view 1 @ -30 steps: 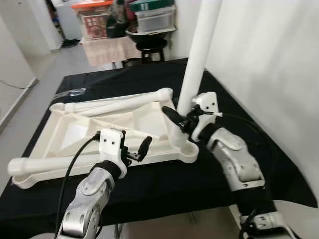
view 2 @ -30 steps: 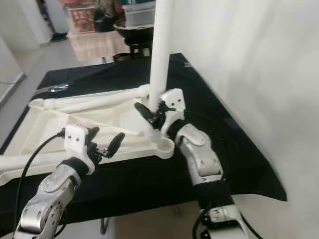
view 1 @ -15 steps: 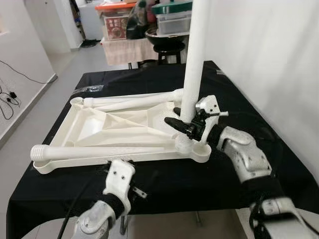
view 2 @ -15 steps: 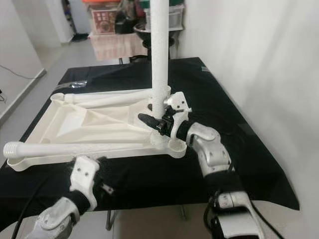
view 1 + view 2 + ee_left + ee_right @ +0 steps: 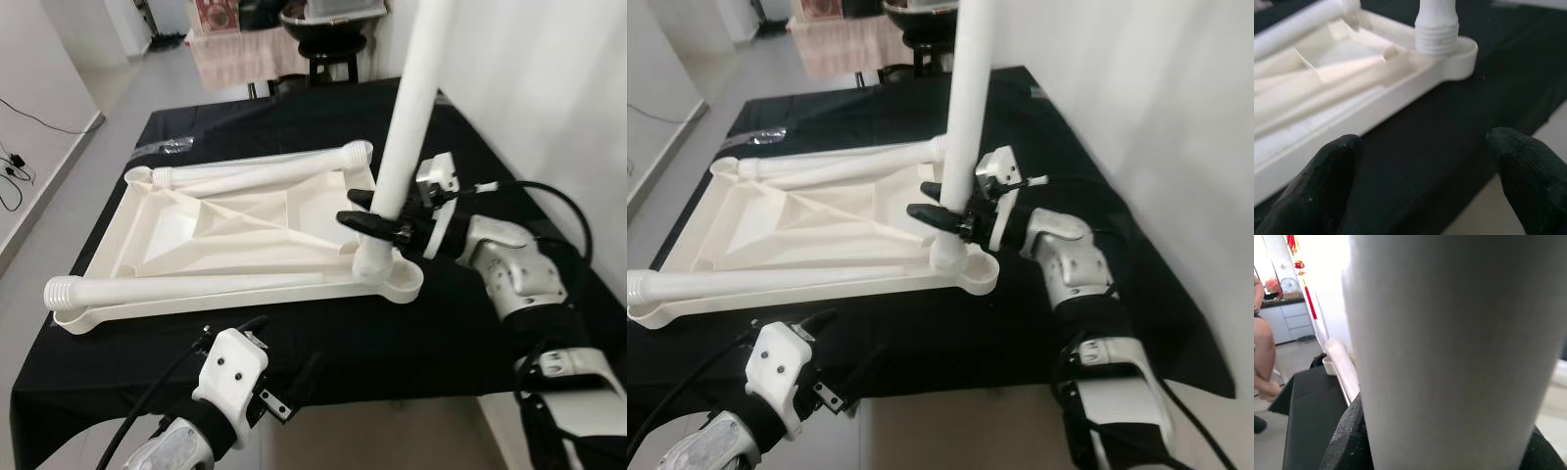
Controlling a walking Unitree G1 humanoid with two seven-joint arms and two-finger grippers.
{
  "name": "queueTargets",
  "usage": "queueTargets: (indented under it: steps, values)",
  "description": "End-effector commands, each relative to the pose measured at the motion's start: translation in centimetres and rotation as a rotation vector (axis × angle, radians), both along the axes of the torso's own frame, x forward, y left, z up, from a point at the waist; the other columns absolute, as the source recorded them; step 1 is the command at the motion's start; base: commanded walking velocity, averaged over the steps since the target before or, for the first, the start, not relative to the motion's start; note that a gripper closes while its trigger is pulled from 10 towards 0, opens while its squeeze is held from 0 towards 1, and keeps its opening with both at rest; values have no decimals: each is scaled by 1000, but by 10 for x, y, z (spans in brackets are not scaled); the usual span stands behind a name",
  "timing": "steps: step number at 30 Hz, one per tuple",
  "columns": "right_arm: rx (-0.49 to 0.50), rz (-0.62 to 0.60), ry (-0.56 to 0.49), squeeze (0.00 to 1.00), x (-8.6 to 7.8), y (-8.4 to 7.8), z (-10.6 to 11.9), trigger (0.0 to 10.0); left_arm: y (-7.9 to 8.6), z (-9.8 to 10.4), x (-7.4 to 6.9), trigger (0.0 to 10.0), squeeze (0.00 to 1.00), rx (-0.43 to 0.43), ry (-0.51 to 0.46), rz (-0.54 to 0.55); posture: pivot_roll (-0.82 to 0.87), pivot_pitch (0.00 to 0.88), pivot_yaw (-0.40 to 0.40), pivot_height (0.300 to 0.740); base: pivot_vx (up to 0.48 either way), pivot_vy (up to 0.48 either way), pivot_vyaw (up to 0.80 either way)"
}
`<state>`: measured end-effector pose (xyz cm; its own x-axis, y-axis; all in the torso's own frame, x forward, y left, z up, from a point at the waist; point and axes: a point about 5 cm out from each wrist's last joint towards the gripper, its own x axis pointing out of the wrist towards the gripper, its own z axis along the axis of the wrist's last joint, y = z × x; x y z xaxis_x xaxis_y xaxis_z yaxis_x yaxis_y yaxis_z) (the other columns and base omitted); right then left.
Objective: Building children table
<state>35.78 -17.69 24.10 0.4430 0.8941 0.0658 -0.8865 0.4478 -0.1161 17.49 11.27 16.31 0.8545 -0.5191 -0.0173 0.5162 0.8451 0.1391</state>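
The white plastic children's tabletop is lying upside down on the black-clothed table, exposing its corner sockets. The right gripper is clamping the upright white plastic leg low, holding it over the near corner socket. The left gripper is hanging spread apart and empty, off the table's near edge.

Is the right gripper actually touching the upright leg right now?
Touching. In the right wrist view the upright leg sits pressed between the right gripper's black fingers; the left eye view shows them clamped around it just above the tabletop's corner socket.
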Motion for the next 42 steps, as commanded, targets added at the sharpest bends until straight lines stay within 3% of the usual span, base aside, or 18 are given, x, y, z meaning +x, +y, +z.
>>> queueTargets:
  steps: [1, 8, 15, 24, 28, 31, 36, 39, 42]
  values:
    - [8, 52, -35, 0, -2, 1, 7, 10000, 0, -1, -6, 10000, 0, 11, 31, -22, 45, 253, 97, 740, 0, 0, 0]
    - [-22, 85, -52, 0, -4, -6, 13, 10000, -2, 3, -13, 10000, 0, 12, 47, -43, 44, 267, 103, 740, 0, 0, 0]
    - [-80, 85, -80, 0, -9, -26, 19, 10000, -1, 6, -16, 10000, 0, 12, 55, -42, 50, 273, 105, 740, 0, 0, 0]
    - [-140, 174, -62, 0, -15, -31, 21, 10000, -3, 8, -18, 10000, 0, 11, 58, -44, 47, 273, 106, 740, 0, 0, 0]
    - [-195, 271, -48, 0, -16, -23, 20, 10000, -3, 9, -18, 10000, 0, 5, 61, -47, 46, 277, 103, 740, 0, 0, 0]
    - [-268, 410, -17, 0, -21, -8, 15, 10000, -4, 11, -18, 10000, 0, 3, 60, -48, 47, 284, 102, 740, 0, 0, 0]
    - [-297, 484, -11, 0, -24, 6, 13, 10000, -4, 12, -18, 10000, 0, 2, 60, -47, 51, 291, 98, 740, 0, 0, 0]
    - [-306, 578, -12, 0, -24, 30, 13, 10000, -4, 13, -19, 10000, 0, 1, 60, -44, 53, 298, 95, 740, 0, 0, 0]
    - [-280, 574, -20, 0, -18, 38, 12, 10000, -4, 13, -19, 10000, 0, 0, 62, -42, 52, 303, 91, 740, 0, 0, 0]
